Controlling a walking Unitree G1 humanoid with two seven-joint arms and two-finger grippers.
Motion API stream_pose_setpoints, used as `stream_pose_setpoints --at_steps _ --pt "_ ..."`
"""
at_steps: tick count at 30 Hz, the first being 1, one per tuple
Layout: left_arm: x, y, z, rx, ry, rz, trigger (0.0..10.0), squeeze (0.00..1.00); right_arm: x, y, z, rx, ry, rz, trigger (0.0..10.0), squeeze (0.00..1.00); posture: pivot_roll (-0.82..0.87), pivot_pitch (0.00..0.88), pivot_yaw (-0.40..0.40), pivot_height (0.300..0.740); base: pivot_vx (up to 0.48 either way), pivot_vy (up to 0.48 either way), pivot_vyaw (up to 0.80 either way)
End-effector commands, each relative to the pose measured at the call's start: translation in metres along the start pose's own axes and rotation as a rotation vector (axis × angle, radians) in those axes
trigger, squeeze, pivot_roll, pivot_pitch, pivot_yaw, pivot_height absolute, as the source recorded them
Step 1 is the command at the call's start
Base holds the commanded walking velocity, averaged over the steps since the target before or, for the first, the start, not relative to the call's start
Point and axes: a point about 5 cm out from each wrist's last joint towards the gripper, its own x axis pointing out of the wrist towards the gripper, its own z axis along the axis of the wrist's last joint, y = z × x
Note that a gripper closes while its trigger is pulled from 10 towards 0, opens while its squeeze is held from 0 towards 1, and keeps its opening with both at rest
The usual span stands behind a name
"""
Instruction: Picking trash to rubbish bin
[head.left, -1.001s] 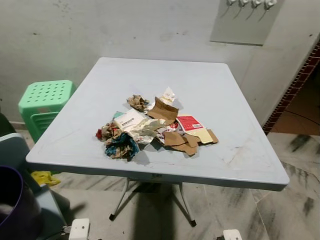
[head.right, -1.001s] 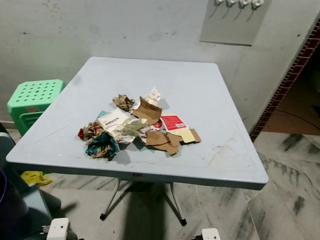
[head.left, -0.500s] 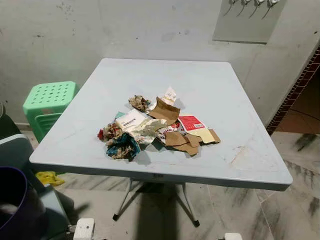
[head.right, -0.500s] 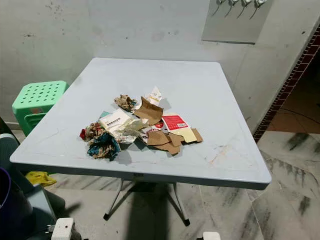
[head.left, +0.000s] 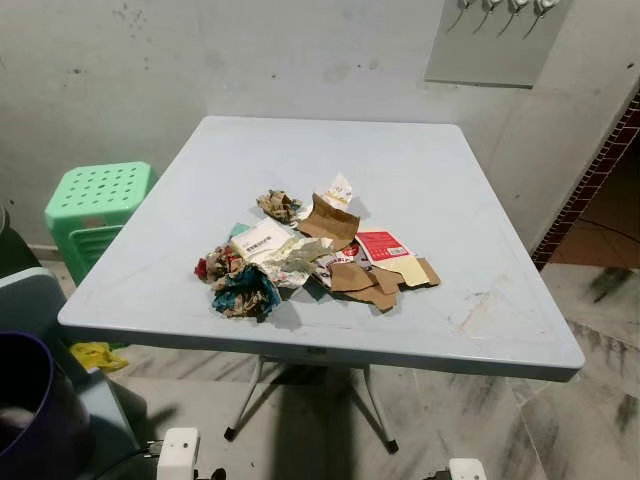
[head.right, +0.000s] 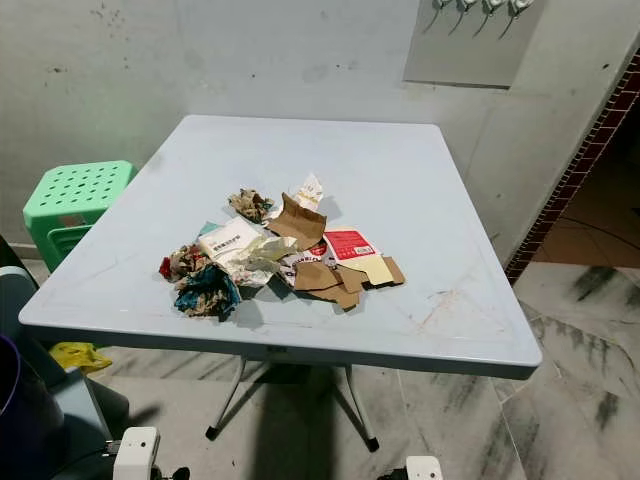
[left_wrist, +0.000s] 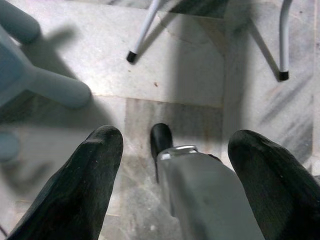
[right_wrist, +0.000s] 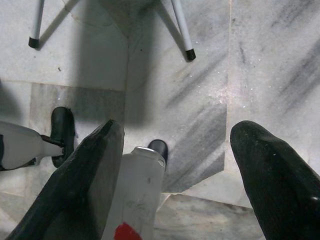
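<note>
Though jaws low, trash (head.left: 312, 257) tabletop-high.

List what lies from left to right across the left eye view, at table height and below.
Dark purple bin → green stool → crumpled dark teal wrapper → white labelled packet → brown torn cardboard → red and cream packet → bare right part of the table.

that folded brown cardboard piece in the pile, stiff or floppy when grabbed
The cardboard stands up by its own fold, so probably fairly stiff. It looks thin and torn, so likely light and could crease under a pinch. It rests among loose trash, so pulling it may drag neighbours.
</note>
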Motion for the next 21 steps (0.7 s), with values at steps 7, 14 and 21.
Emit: stream_pose_setpoints --at_steps 7,14,21 --pt "-0.0004 0.0023 0.0009 0.006 -0.004 0.004 10.0 0.00 -0.0019 -0.0017 -0.0052 0.006 0.011 0.004 10.0 0.00 0.00 0.000 -0.032 0.740 -0.377 0.000 0.00" --pt "-0.0002 0.0026 0.0030 -0.005 -0.014 0.006 10.0 0.00 -0.0027 -0.0029 -0.0071 0.006 0.017 0.006 10.0 0.00 0.00 0.000 -0.038 0.740 -0.391 0.000 0.00" --pt "0.0005 0.0009 0.0053 -0.013 -0.028 0.011 10.0 0.00 -0.0040 -0.0068 -0.0089 -0.005 0.022 0.002 10.0 0.00 -0.01 0.000 -0.043 0.740 -0.118 0.000 0.00"
